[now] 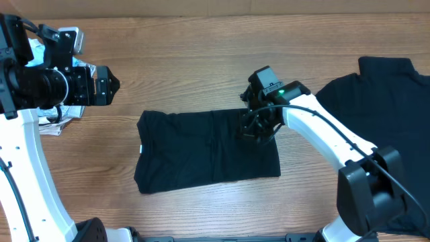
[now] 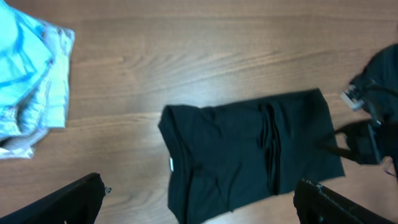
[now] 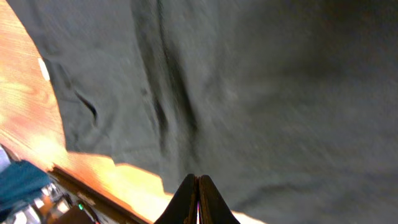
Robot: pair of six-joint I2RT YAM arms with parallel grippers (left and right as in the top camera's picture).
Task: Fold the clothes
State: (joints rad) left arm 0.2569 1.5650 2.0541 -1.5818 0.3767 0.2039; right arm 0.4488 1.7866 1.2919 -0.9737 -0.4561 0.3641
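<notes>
A black T-shirt lies folded into a rectangle in the middle of the wooden table, with a small white tag at its left edge. It also shows in the left wrist view and fills the right wrist view. My right gripper is over the shirt's upper right part. Its fingers are pressed together with no cloth seen between them. My left gripper is up and away at the far left, open and empty. A second black T-shirt lies spread at the right edge.
A pile of light blue and white cloth lies at the table's left end, under my left arm. The right arm's white link reaches across the gap between the two black shirts.
</notes>
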